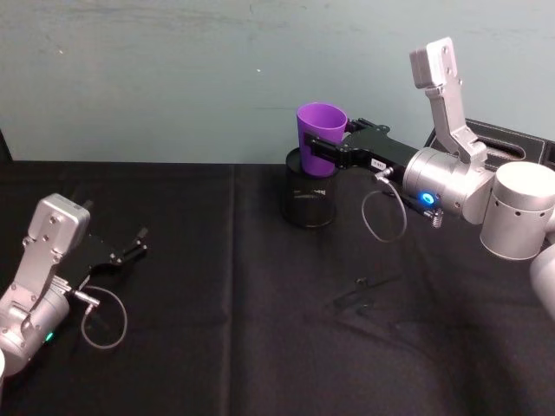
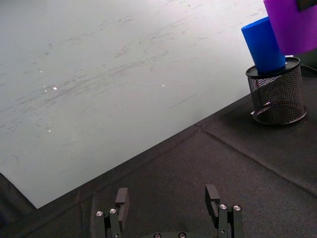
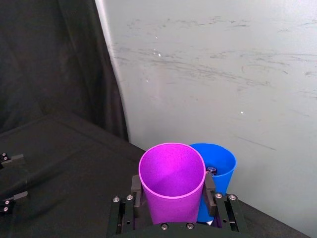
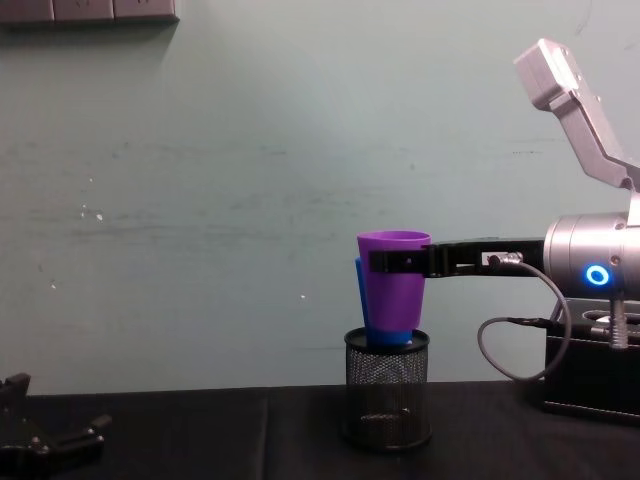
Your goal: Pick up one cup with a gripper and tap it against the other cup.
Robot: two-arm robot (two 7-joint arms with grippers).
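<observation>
My right gripper point(image 1: 317, 149) is shut on the purple cup point(image 1: 322, 130), holding it upright by its sides just above a black wire-mesh pen holder point(image 1: 310, 204). The blue cup point(image 2: 264, 44) stands upright on top of that holder point(image 4: 386, 395). In the right wrist view the purple cup point(image 3: 172, 183) sits right against the blue cup point(image 3: 218, 161), and they appear to touch. From the chest, the purple cup point(image 4: 393, 285) covers most of the blue cup point(image 4: 359, 295). My left gripper point(image 1: 130, 247) rests open and empty near the table's left side, far from the cups.
A black cloth covers the table point(image 1: 225, 347). A black box point(image 1: 512, 139) stands at the back right behind my right arm. The pale wall runs close behind the holder. A small dark crease or object point(image 1: 364, 295) lies on the cloth at centre right.
</observation>
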